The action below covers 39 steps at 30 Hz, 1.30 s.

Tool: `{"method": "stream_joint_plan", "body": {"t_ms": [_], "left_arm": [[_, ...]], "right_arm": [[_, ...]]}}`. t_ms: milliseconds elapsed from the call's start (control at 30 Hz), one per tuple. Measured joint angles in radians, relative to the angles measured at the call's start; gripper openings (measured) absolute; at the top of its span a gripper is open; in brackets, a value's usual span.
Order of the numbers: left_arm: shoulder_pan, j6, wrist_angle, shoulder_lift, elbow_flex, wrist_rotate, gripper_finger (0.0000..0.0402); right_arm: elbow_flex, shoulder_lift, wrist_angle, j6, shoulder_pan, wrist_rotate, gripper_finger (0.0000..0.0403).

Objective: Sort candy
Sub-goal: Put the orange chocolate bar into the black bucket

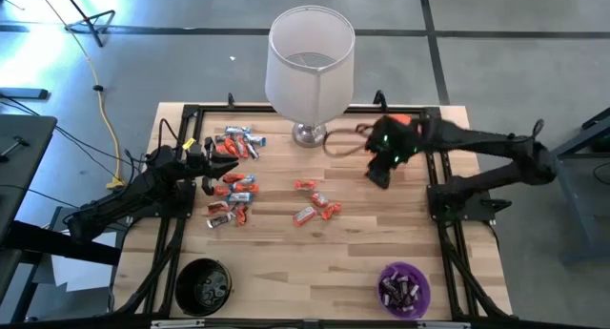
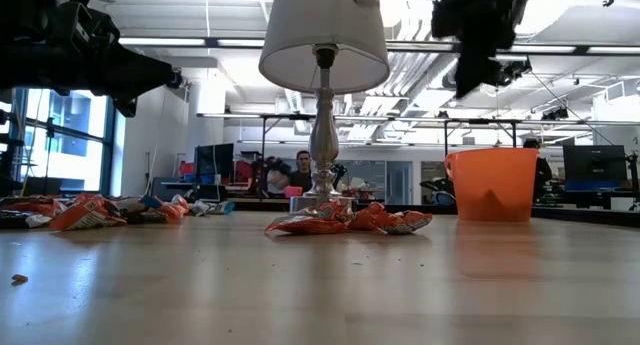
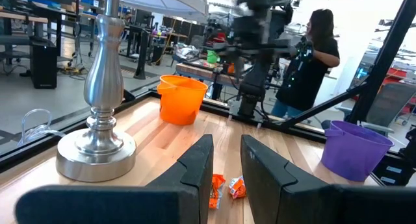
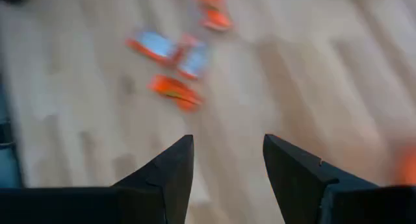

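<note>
Item: candy (image 1: 317,208), wrapped mini bars in orange-red and silvery blue-white, lying loose on the wooden table (image 1: 286,272) in two groups: a small cluster near the middle and a larger scatter toward the left side; dark-wrapped pieces sit in the purple bowl (image 1: 404,289) at the near right corner. Black bowl (image 1: 202,284), near left corner. Orange bowl (image 2: 490,183), far right, just beside the right arm. Lamp (image 1: 310,62), far centre. Right gripper (image 4: 227,162): fingers spread, nothing between them, held above the table near the orange bowl and facing the middle cluster. Left gripper (image 3: 227,160): fingers narrowly parted, empty, hovering by the left scatter. Step, as judged: between a drop and the next pick. Next move calls for lowering the right gripper squarely over a single bar clear of its neighbours.
</note>
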<state>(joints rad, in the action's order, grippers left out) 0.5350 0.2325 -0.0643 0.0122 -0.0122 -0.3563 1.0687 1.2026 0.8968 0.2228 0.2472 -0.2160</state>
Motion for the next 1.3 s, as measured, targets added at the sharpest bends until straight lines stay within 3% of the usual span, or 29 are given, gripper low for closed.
{"method": "stream_joint_plan", "body": {"t_ms": [133,333,500,733,900,1000,1167,1300], "left_arm": [[0.000,0.000,0.000,0.000,0.000,0.000,0.0064],[0.000,0.000,0.000,0.000,0.000,0.000,0.0064],[0.000,0.000,0.000,0.000,0.000,0.000,0.0065],[0.001,0.000,0.000,0.000,0.000,0.000,0.0064],[0.001,0.000,-0.002,0.000,0.000,0.002,0.0065],[0.001,0.000,-0.012,0.000,0.000,0.033,0.0065],[0.001,0.086,-0.013,0.000,0.000,0.038,0.0064],[0.000,0.349,-0.018,0.000,0.000,0.021,0.0064]], "right_arm": [[-0.003,0.000,-0.129,0.098,-0.224,0.061,0.0180],[-0.004,0.000,-0.242,0.229,-0.517,0.378,0.0180],[-0.004,0.000,-0.306,0.276,-0.660,0.605,0.0180],[-0.004,0.003,-0.410,0.275,-0.692,0.769,0.0180],[-0.004,0.003,-0.431,0.293,-0.690,1.004,0.0180],[-0.004,0.015,-0.417,0.359,-0.686,1.094,0.0180],[-0.004,0.058,-0.375,0.406,-0.662,1.093,0.0180],[-0.004,0.101,-0.319,0.406,-0.645,1.061,0.0180]]}}
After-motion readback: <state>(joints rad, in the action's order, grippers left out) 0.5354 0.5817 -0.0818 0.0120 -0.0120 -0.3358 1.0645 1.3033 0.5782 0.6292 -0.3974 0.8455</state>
